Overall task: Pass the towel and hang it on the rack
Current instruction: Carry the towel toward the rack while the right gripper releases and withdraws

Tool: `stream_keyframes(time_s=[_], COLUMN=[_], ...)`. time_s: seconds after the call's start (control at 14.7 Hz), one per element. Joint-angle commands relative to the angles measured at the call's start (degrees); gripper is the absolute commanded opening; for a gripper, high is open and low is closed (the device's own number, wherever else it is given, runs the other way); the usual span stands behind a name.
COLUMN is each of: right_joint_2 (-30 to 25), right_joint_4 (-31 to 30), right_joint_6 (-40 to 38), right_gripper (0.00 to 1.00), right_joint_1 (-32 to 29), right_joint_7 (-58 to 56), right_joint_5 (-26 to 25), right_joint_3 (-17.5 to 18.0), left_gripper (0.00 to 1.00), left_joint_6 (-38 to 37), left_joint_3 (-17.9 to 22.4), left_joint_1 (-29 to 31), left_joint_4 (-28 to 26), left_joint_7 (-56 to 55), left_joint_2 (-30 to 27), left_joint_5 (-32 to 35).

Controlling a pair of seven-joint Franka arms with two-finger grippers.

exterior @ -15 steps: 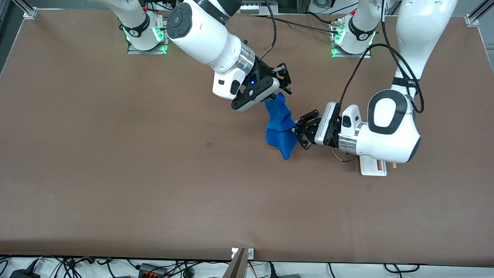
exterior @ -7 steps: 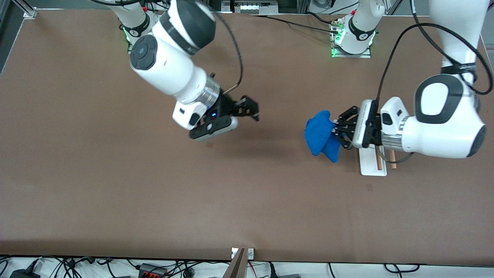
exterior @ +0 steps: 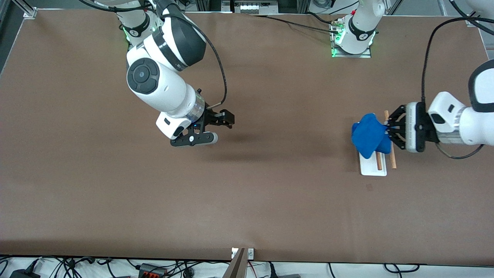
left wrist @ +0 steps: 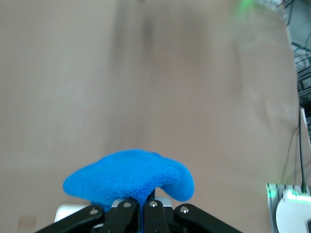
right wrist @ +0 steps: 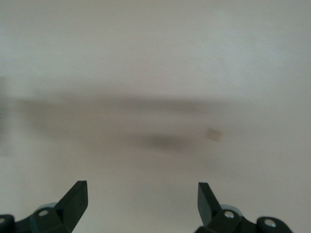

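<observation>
hanging soft, light towel (exterior: pixel 368 134), pinched at one edge by left gripper (exterior: pixel 388 130) over rack (exterior: pixel 373 169); probably drapes limply. right gripper (exterior: pixel 220 127) spread, moving left over table (exterior: pixel 115 193).

**No readable writing anywhere**

Looking over the whole setup, I can't make out a single word, number or brand. The brown worktop (exterior: pixel 247 185) carries no labels. The arms' white casings show only dark rings and round caps, with marks too small to read. The green lights at the bases are lamps, not signs. Both wrist views show gripper fingers and blurred surface, with no lettering on the towel (left wrist: pixel 130 180).
</observation>
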Motion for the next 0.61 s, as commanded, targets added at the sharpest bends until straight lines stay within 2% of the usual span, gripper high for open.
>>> stream_keyframes(time_s=[0.0,0.2,0.34,0.54], right_joint_2=[-1.1,-3.0,-4.6,-4.9], right_joint_4=[-0.7,-0.4,-0.4,-0.5], right_joint_6=[-4.9,-7.3,-10.8,-18.0], right_gripper=[1.00,1.00,1.00,1.00], right_joint_1=[0.4,0.2,0.2,0.2], right_joint_7=[1.9,0.8,0.9,2.1], right_joint_5=[-3.5,-6.4,-7.4,-7.5], right_joint_3=[-3.2,-6.9,-10.3,-12.8], left_gripper=[0.00,0.00,0.00,0.00], left_joint_6=[-0.3,1.1,2.0,4.5], left_joint_3=[-0.5,-0.6,-0.6,-0.5], left_joint_1=[3.1,4.7,4.7,4.7], left_joint_4=[0.3,2.7,3.1,3.0], left_joint_7=[-1.1,-0.3,-0.4,0.1], left_joint_2=[-0.6,0.0,0.5,0.7], left_joint_5=[3.6,7.4,7.9,8.0])
